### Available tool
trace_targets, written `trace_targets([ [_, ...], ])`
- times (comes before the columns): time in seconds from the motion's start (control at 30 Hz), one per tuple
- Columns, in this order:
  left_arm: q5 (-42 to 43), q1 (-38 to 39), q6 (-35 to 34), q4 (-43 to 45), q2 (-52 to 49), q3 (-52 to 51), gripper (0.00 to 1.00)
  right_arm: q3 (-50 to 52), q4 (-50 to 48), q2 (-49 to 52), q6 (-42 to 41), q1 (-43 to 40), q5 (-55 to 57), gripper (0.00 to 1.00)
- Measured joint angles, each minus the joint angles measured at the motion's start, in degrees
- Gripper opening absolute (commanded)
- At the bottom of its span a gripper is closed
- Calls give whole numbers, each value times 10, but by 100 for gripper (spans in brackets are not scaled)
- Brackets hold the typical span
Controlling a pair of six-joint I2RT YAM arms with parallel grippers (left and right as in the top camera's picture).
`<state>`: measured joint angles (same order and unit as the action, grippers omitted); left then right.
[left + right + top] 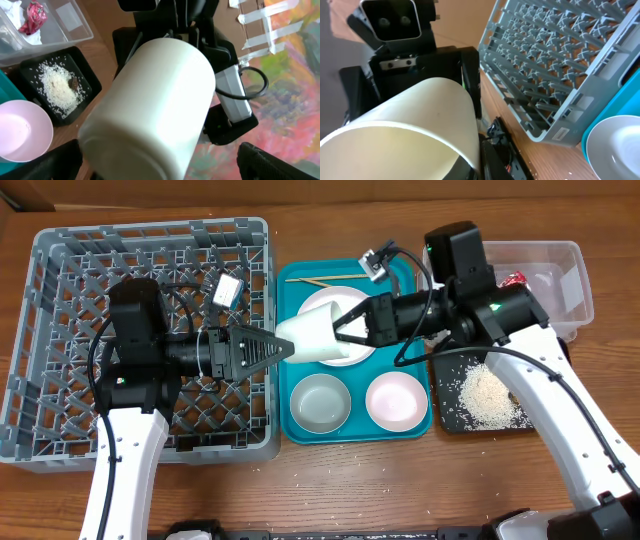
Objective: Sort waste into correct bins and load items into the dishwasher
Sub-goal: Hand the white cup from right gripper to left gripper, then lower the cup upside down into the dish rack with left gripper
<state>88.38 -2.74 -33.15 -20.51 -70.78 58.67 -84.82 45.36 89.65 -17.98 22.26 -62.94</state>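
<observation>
White cup (312, 337) held on its side between two grippers

Right gripper (340, 328) is clamped on the wall of the cup at its open rim, one finger (492, 150) showing just inside the mouth. The left gripper (283, 348) faces it with fingers (280, 162) spread wide either side of the cup's closed end; contact cannot be told. Beneath the right fingertips lies the round plate (325, 298) on the teal tray (284, 385), with two pale bowls (320, 402) (395, 398) nearer the robot and chopsticks (325, 279) beyond. Behind the left gripper sits the grey dish rack (60, 300). Behind the right gripper are the black tray (445, 395) holding rice grains (490, 395) and the clear tub (575, 290) holding the red wrapper (513, 279).
</observation>
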Motion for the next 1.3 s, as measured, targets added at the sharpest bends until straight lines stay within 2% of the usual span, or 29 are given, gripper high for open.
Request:
trace_targets([
  [0.17, -1, 0, -11, 0, 0, 0, 88, 0, -26, 0, -28, 23, 22, 4],
  [0.37, -3, 0, -15, 0, -1, 0, 85, 0, -43, 4, -50, 41, 37, 4],
  [0.43, -5, 0, -15, -1, -2, 0, 74, 0, -45, 11, -56, 44, 35, 4],
  [0.57, -5, -6, -19, -5, -6, 0, 44, 0, -49, 20, -60, 48, 23, 4],
  [0.67, 2, -7, -19, -4, -6, 0, 33, 0, -50, 21, -60, 48, 17, 4],
  [0.73, 4, -8, -20, -5, -6, 0, 27, 0, -48, 21, -60, 49, 16, 11],
  [0.83, 1, -7, -21, -4, -6, 0, 21, 0, -35, 21, -59, 52, 23, 37],
  [0.9, 0, -6, -21, 0, -6, 0, 17, 0, -23, 25, -56, 58, 32, 49],
  [1.17, -19, -17, -52, 116, -7, -4, 14, -14, 36, 25, -41, 32, 77, 51],
  [1.23, -24, -38, -76, 166, -8, -4, 8, -14, 69, 21, -30, 12, 123, 52],
  [1.3, -25, -59, -107, 215, -3, -3, 7, -8, 104, 26, -20, -7, 180, 53],
])
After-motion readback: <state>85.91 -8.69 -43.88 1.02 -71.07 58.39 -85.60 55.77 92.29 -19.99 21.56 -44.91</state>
